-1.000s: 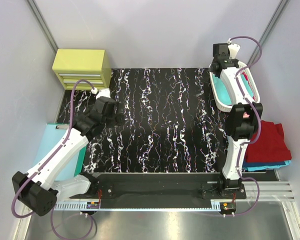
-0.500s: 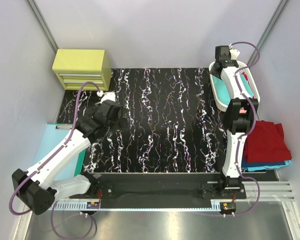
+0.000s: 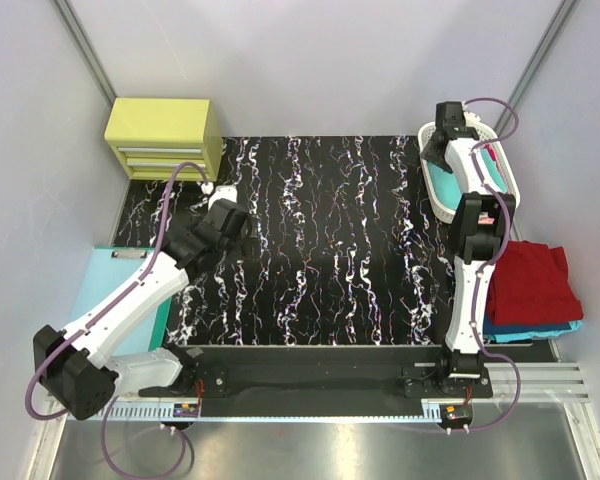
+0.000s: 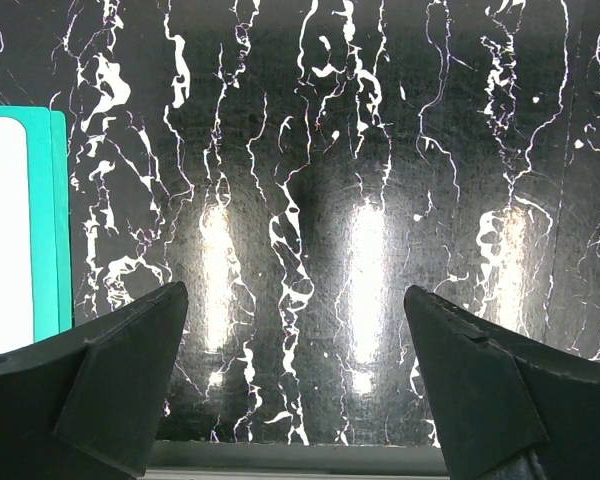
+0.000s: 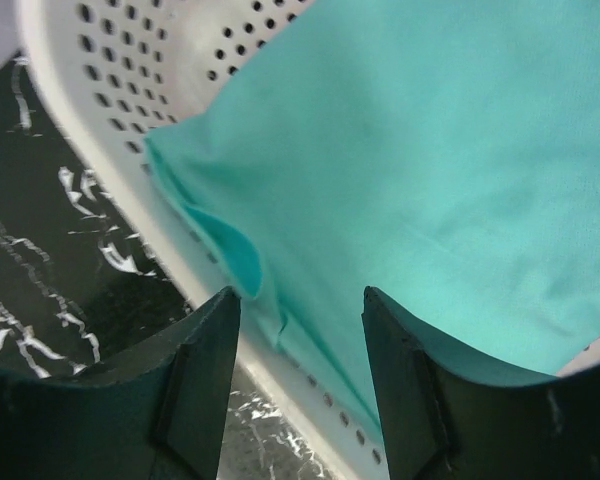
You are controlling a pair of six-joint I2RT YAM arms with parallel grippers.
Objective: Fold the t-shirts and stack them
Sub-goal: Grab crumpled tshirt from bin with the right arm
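A mint-teal t-shirt [image 3: 446, 185] lies in the white lattice basket [image 3: 508, 175] at the back right. In the right wrist view the shirt [image 5: 430, 150] fills the basket and its folded edge drapes by the rim [image 5: 110, 60]. My right gripper [image 3: 437, 152] [image 5: 300, 300] is open, its jaws on either side of that shirt edge at the basket's left rim, holding nothing. A folded dark red t-shirt [image 3: 532, 282] lies on a blue one [image 3: 540, 328] at the right edge. My left gripper [image 3: 235, 222] [image 4: 292, 295] is open and empty over the bare black marbled table [image 4: 310, 150].
A yellow drawer unit [image 3: 162, 135] stands at the back left. A pale teal clipboard [image 3: 105, 290] lies at the left edge, partly under the left arm; it also shows in the left wrist view [image 4: 20, 225]. The metal rail [image 3: 330, 400] runs along the near edge.
My right gripper has come down over the basket's rim and the mint-teal shirt. My left gripper has moved a little to the right over the table.
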